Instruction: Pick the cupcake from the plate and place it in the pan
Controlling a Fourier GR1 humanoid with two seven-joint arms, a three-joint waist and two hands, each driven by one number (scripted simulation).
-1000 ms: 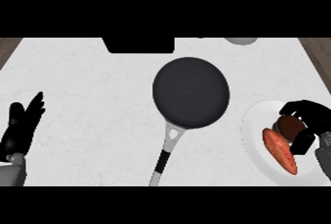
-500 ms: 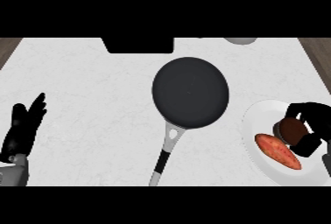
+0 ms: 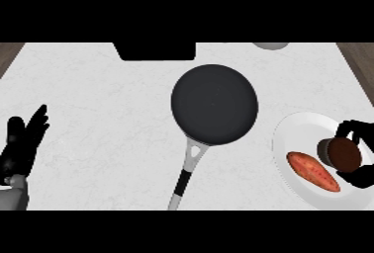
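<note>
A dark brown cupcake [image 3: 343,153] sits over the white plate [image 3: 296,129] at the right edge. My right hand [image 3: 358,132] curls round it, fingers above and thumb below. An orange-red piece of food [image 3: 312,171] lies on the plate just left of the cupcake. The black pan [image 3: 214,103] rests in the middle of the counter, its grey handle [image 3: 185,178] pointing toward the near edge. My left hand [image 3: 22,144] rests open at the left edge, fingers up.
A black block [image 3: 156,51] stands at the counter's far edge, behind the pan. A grey round object [image 3: 271,45] shows partly at the far edge, right of centre. Wooden floor shows at both upper corners.
My right hand has closed further round the cupcake and shifted slightly toward the near edge. The red food piece has turned a little on the plate. The left hand has barely moved.
</note>
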